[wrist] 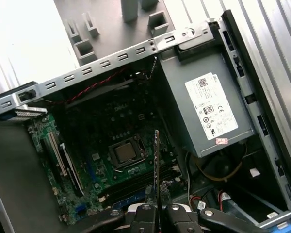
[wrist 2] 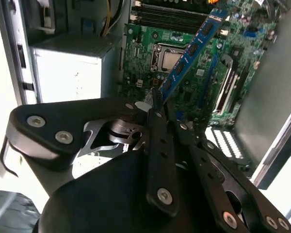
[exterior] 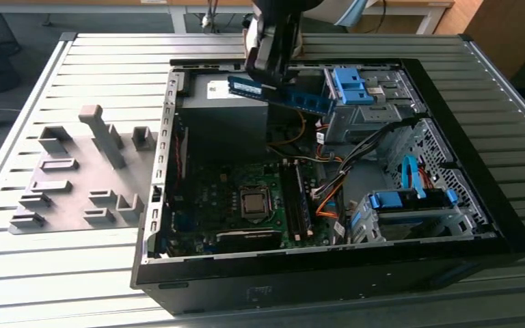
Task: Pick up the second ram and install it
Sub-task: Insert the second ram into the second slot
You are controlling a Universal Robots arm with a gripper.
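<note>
Second wrist view: gripper (wrist 2: 155,100) tight on the second ram (wrist 2: 194,46), gripped end hidden.

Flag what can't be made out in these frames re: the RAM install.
- RAM slots: whether any is occupied, and the latch state, are too small and dark to tell in the exterior view.
- RAM stick: edge-on in the first wrist view, so its notch and contacts can't be read.
- Stick's gripped end: hidden by the gripper in the second wrist view.

Matt black metal pincer (wrist 2: 156,97), ribbed grey metal table (exterior: 107,55)
</note>
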